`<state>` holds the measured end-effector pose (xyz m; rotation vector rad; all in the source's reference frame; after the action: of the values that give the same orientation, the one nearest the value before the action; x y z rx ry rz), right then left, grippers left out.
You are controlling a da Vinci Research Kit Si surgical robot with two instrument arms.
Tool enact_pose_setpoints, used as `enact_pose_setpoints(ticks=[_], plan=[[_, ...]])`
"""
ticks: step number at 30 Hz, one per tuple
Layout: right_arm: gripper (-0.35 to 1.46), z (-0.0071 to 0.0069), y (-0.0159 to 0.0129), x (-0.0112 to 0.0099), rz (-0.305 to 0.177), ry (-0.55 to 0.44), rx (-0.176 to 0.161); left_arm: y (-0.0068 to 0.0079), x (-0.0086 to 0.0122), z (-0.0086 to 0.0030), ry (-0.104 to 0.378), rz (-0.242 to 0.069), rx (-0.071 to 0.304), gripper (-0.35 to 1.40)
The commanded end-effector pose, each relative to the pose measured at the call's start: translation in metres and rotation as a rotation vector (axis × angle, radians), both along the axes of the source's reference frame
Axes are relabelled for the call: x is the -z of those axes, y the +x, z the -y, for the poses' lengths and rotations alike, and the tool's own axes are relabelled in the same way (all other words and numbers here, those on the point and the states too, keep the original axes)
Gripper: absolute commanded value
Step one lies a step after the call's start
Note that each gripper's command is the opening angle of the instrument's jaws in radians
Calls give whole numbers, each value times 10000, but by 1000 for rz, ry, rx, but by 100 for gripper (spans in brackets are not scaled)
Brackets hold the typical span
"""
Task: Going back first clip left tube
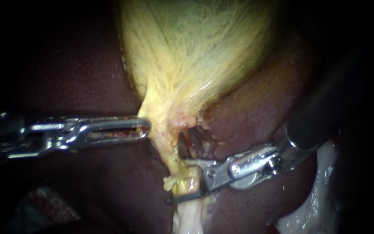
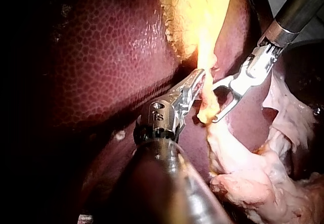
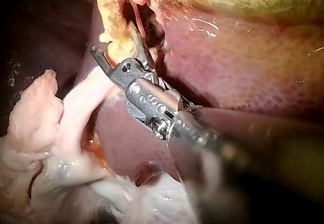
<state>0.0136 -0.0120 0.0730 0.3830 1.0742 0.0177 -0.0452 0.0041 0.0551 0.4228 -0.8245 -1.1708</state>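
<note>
Left instrument (image 1: 146, 128): level entry from the left, jaws clamped on the neck of the gallbladder (image 1: 195, 56). Right instrument (image 1: 179, 181): slanted down from the upper right, jaws apart, straddling the left tube (image 1: 171, 157) without gripping it, just below a dark window (image 1: 191, 143) in the tissue. Wrist views alone: full heap of pale tissue (image 3: 61, 118) beside the right jaws, against the liver (image 3: 243, 57).

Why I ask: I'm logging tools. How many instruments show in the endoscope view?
2. The left instrument, from the left, has jaws shut on the gallbladder. The right instrument, from the right, has jaws open around the tube below it. None appears hidden.
</note>
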Motion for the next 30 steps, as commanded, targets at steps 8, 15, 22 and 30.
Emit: enact_pose_setpoints(ticks=[8,15,22,30], plan=[[60,-13,-35,32,15,13,-34,0,-1,0,-1,0,-1,-20],[60,-26,-68,65,10,-6,-46,1,-7,-1,-2,1,-2,-20],[60,-41,-90,97,-15,-57,-28,1,-13,-2,-3,0,-2,-20],[60,-57,-109,126,-44,-98,1,-1,-30,-1,-8,-2,-2,-20]])
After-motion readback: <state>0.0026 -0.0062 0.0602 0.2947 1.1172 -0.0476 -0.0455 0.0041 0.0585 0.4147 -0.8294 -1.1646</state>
